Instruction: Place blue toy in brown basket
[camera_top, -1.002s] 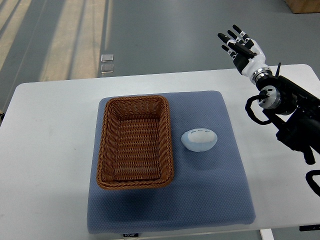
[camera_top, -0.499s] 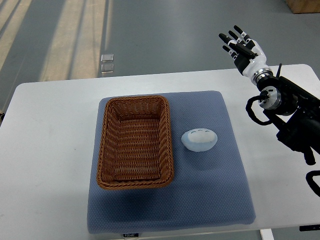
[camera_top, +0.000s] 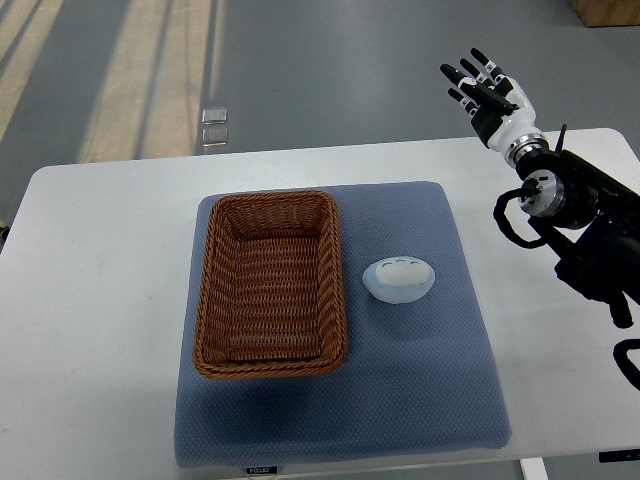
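Observation:
A pale blue rounded toy lies on the blue mat, just right of the brown wicker basket. The basket holds nothing. My right hand is raised beyond the table's far edge at the upper right, fingers spread and holding nothing, well away from the toy. Its dark arm runs down along the right side. The left arm does not show.
The mat lies on a white table. Grey floor lies beyond the far edge, with a small clear object on it. A brown box corner shows at the top right.
The right hand has drifted slightly to the right. The toy and basket have not moved.

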